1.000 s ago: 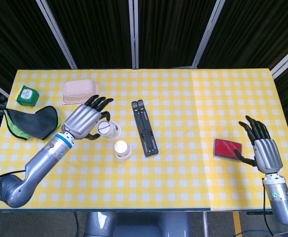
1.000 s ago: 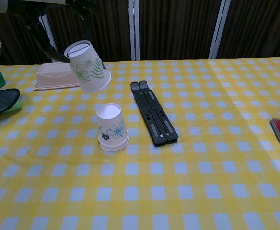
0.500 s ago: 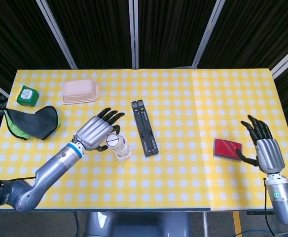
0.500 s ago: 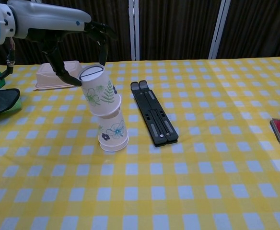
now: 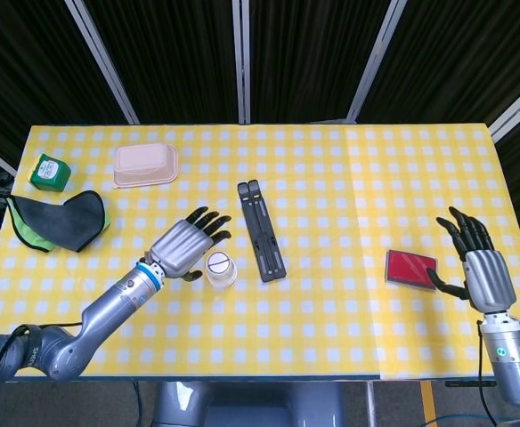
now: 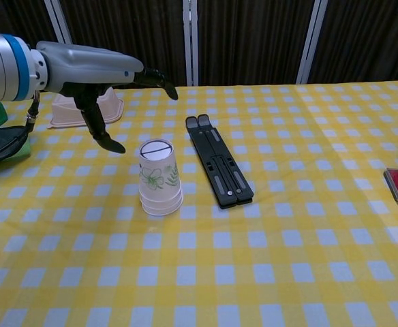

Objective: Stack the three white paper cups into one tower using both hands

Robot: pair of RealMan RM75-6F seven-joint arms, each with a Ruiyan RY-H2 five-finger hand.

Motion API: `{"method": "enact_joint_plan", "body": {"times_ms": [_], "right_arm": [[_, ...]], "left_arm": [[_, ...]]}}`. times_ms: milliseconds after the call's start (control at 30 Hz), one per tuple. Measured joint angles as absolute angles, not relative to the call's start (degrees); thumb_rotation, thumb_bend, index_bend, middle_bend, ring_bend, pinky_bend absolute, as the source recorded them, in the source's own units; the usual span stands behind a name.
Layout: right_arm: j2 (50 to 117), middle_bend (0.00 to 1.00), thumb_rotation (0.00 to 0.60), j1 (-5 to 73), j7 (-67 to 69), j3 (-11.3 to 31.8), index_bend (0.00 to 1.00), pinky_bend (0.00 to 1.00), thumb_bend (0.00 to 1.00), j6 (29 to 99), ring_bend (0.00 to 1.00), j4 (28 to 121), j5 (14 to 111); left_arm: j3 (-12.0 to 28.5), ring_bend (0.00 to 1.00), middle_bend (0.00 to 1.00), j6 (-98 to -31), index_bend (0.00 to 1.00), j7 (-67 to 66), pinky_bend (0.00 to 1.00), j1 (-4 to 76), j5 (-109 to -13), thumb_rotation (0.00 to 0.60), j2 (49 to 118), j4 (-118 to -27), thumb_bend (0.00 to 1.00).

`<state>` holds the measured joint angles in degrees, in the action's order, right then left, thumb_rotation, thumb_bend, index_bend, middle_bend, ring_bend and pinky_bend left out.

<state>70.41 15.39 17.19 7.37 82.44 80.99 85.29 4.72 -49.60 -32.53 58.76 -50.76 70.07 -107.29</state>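
Fingers [image 6: 155, 73] of the left hand [image 5: 187, 246] are spread and hold nothing; in the chest view they reach out above and behind the cups [image 6: 160, 178], with the thumb hanging down just left of the top cup, apart from it. Those cups stand upside down, nested into one stack on the table [image 6: 267, 266], just right of the thumb and below the fingertips. How many cups the stack holds cannot be told. Beyond the fingertips to the right lies a black folded stand [image 5: 260, 230]; behind the hand sits a pale lidded box [image 5: 145, 165], and far to its left a dark cloth [image 5: 58, 220] and a green block [image 5: 49, 172].

Over at the right edge, the right hand [image 5: 482, 270] has its fingers [image 5: 466, 228] fanned apart and empty, the thumb pointing toward a red card [image 5: 410, 267] just beside it.
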Motion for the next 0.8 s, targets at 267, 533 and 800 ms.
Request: {"method": "enact_joint_plan", "body": {"times_ms": [267,533,800], "right_arm": [[70.4,0.00,0.600,15.3,16.3,7.5,0.14,0.00,0.20,82.0,0.00,81.1,85.1],[70.6,0.00,0.600,15.3,12.3,6.9,0.12,0.00,0.20,80.3,0.00,81.4,84.5],[71.2,0.00,0.600,14.4,5.1,6.6,0.08,0.00,0.18,80.3,0.00,82.6,82.8]], "left_arm": [[3.8,0.00,0.00,-55.5,0.00,-31.6,0.00,55.7,-53.6,0.600,71.2,-107.4,0.13],[-0.3,0.00,0.00,-71.8,0.00,-28.6,0.00,44.5,-64.5,0.600,72.0,-106.6,0.13],[-6.5,0.00,0.00,-88.6,0.00,-25.7,0.00,29.1,-72.9,0.600,73.9,-100.3,0.06]]}}
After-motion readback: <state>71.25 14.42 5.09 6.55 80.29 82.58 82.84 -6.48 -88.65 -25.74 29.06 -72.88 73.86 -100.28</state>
